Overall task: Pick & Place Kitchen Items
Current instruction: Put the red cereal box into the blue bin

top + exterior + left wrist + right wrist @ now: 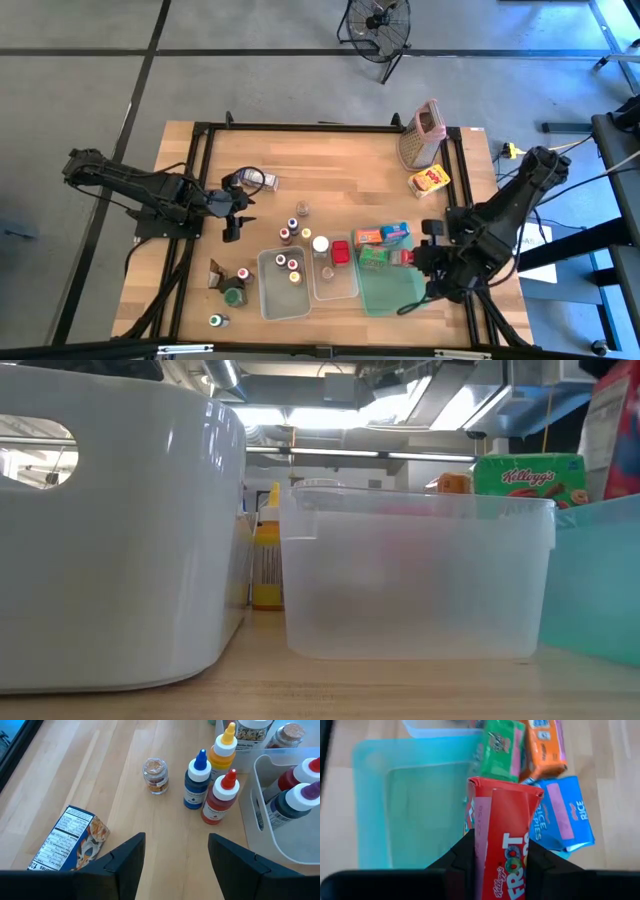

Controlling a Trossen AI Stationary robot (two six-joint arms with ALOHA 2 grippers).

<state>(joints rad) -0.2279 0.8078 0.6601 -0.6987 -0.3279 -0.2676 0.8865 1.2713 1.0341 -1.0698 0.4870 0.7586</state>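
Observation:
My right gripper [502, 857] is shut on a red cereal carton [505, 830] above the green tray [415, 805], beside the green [500, 747], orange [545, 745] and blue [560, 815] cartons. In the high view this gripper [408, 258] hangs at the tray's right rim. My left gripper [175, 852] is open and touches nothing. It hovers over bare wood, with a blue carton [70, 842] lying flat beside it. Ahead stand a small spice jar [155, 775] and the blue-capped [196, 780], red-capped [220, 797] and yellow-capped [223, 752] bottles. My right gripper pinches the red carton between its two fingers [465, 855], one on each long side [479, 845]. The carton's sealed top end [505, 787] points away from the wrist. It is lifted clear, over the green tray's edge.
One clear tub and one white tub stand left of the tray; the white one holds bottles [300, 795]. A metal grater with pink top [422, 135] and a yellow carton [430, 180] sit near the far right corner. More jars [232, 290] stand near the left front. Black frame rails edge the table.

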